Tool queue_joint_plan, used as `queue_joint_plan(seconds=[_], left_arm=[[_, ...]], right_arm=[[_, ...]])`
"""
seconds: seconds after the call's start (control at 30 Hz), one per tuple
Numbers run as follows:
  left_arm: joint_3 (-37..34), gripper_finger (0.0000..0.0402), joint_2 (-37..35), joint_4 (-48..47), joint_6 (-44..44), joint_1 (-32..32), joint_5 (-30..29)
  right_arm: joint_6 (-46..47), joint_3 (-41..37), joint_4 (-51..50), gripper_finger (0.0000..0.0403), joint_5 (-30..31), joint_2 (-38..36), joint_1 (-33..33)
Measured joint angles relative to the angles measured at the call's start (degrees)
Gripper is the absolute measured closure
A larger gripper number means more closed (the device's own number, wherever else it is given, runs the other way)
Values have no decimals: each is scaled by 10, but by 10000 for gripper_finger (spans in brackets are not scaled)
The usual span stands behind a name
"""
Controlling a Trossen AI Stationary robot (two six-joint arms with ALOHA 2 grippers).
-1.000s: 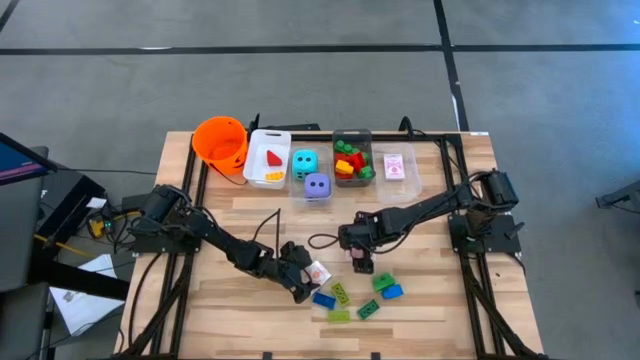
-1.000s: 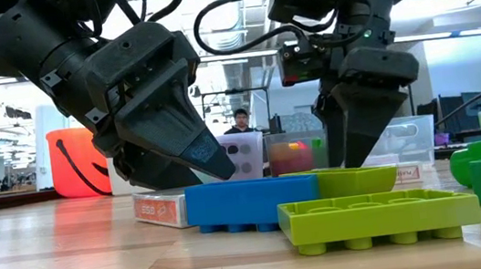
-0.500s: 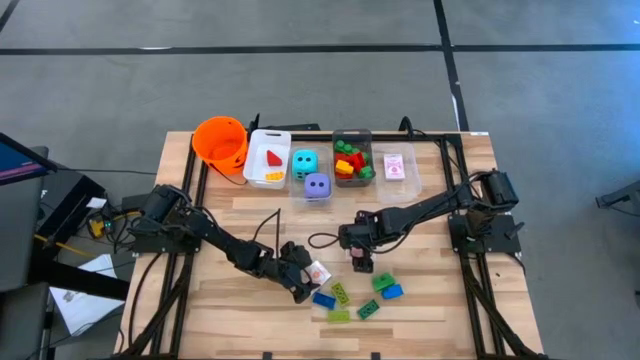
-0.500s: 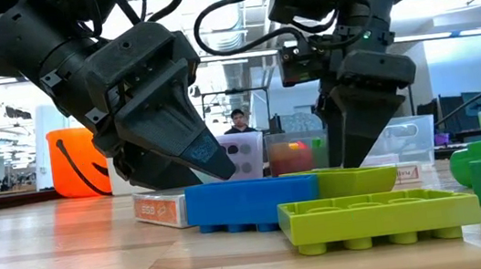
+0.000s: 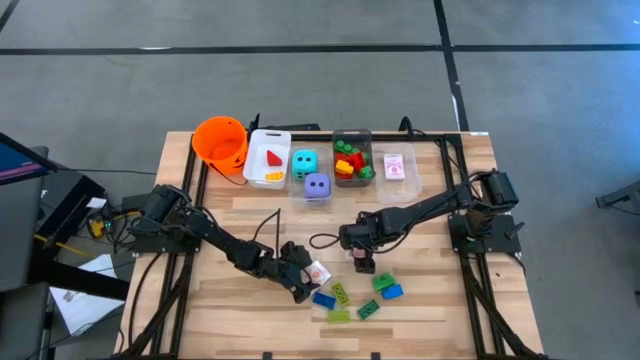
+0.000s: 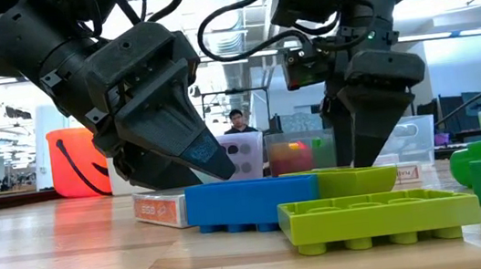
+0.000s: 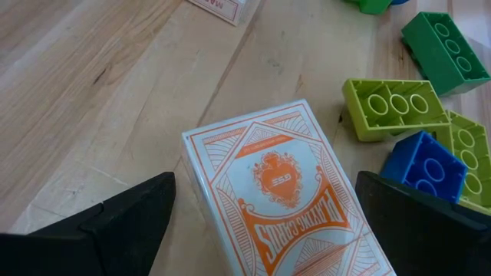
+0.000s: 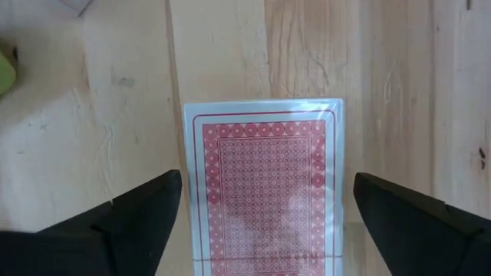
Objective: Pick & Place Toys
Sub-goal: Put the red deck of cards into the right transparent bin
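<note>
My left gripper [image 5: 308, 283] is open low over an orange-and-white playing-card box [image 7: 280, 195] that lies flat on the table; its fingers stand on either side of the box, apart from it. My right gripper [image 5: 362, 262] is open and points down over a red-backed card pack [image 8: 265, 184], which lies flat between its fingers with gaps on both sides. Loose blue [image 5: 323, 299], lime [image 5: 340, 293] and green [image 5: 383, 282] bricks lie near the table's near edge, between and in front of the grippers.
Along the far edge stand an orange bucket [image 5: 220, 140], a bin [image 5: 268, 170] with a red wedge, a bin with a teal die [image 5: 304, 161] and a purple die [image 5: 317, 185], a bin of bricks [image 5: 352, 158], and a bin with cards [image 5: 398, 165]. A person shows in the room beyond [image 6: 240, 121].
My right gripper has shifted a little toward the table's right edge above the red-backed pack. The cards and bricks have stayed where they were.
</note>
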Motion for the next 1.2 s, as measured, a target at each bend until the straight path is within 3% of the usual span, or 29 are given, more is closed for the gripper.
queue_joint_plan(seconds=[0.43,0.63,0.9,1.2], left_arm=[[0,5,0,0,1,0,0],[0,5,0,0,2,0,0],[0,5,0,-2,2,0,1],[0,5,0,-2,0,0,16]], right_arm=[[-11,26,-43,27,-11,69,-1],[-14,55,-63,106,-8,41,2],[15,106,-111,105,101,2,10],[82,113,-251,105,268,-131,-2]])
